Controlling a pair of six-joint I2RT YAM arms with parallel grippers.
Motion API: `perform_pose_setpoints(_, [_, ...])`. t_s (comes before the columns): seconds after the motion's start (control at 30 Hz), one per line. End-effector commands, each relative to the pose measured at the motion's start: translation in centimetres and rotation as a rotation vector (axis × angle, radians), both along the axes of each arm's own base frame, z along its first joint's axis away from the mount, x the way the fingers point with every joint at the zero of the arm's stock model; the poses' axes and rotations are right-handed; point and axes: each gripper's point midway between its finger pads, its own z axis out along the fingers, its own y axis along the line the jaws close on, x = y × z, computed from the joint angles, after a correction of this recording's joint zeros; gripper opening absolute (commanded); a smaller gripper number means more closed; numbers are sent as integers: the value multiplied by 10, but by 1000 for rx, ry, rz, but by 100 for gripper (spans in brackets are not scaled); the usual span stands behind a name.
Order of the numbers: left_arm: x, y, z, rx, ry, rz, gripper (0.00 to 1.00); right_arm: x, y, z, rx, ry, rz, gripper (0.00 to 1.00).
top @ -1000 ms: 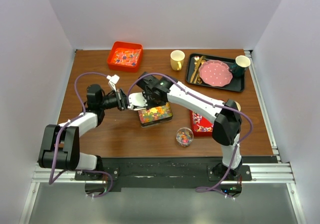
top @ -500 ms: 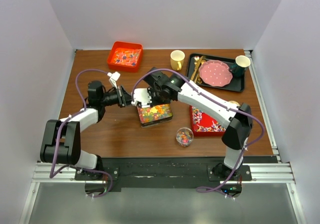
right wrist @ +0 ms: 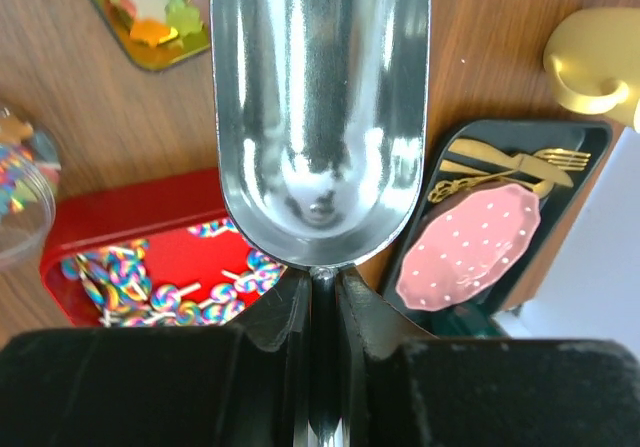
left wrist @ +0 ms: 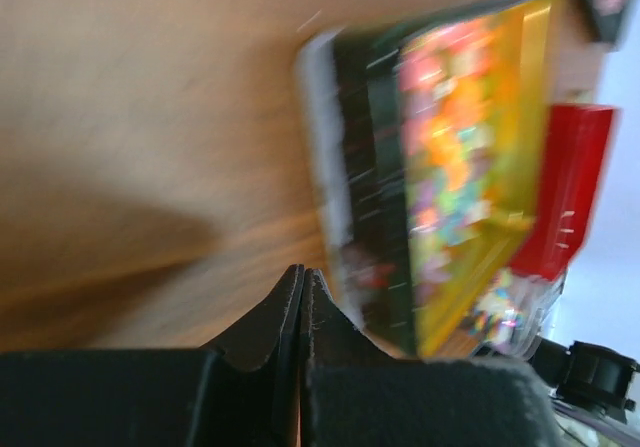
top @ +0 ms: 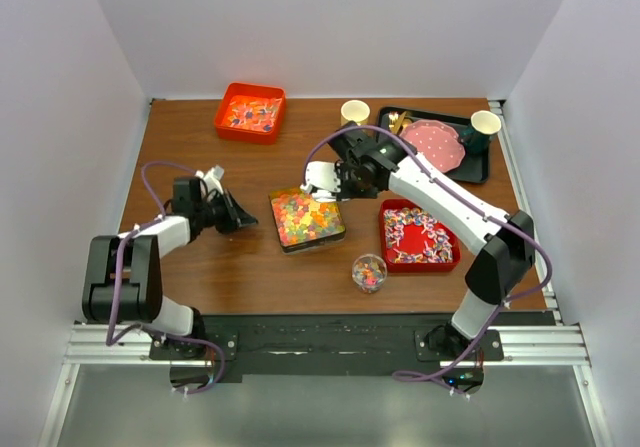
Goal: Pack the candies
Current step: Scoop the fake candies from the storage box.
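Glossy gummies (top: pixel 303 216) fill a dark gold-lined tray at the table's middle, also in the left wrist view (left wrist: pixel 462 157). Rainbow-swirl lollipops lie in a red tray to its right, also in the right wrist view (right wrist: pixel 150 285). Orange-red candies (top: pixel 250 114) sit in an orange tray at the back left. My right gripper (top: pixel 348 178) is shut on the handle of an empty metal scoop (right wrist: pixel 320 107), held above the table behind the gummy tray. My left gripper (top: pixel 243 223) is shut and empty, just left of the gummy tray (left wrist: pixel 303 279).
A small clear jar (top: pixel 369 272) with some candies stands near the front. A yellow mug (top: pixel 354 111), a black tray (top: pixel 478 170) with the pink dotted plate (top: pixel 433 145) and gold cutlery (right wrist: pixel 500 162), and a cup (top: pixel 485 122) are at the back right.
My right arm has lifted the scoop away from the gummy tray toward the back right, uncovering the red tray. My left gripper has drawn back to the left of the gummy tray.
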Motion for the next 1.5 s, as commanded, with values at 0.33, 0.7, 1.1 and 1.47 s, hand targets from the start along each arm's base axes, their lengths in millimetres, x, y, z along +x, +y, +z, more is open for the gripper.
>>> perform_pose_setpoints(0.33, [-76, -22, -58, -92, 140, -24, 2, 64, 15, -6, -423, -154, 500, 0])
perform_pose_setpoints(0.7, [-101, -58, -62, -172, 134, -163, 0, 101, 38, -43, -624, -157, 745, 0])
perform_pose_setpoints(1.1, [-87, -77, -63, -233, 105, -233, 0, 70, 53, -79, -698, -153, 882, 0])
perform_pose_setpoints(1.47, [-72, -88, -59, -304, 84, -267, 0, 26, 85, -123, -680, -59, 869, 0])
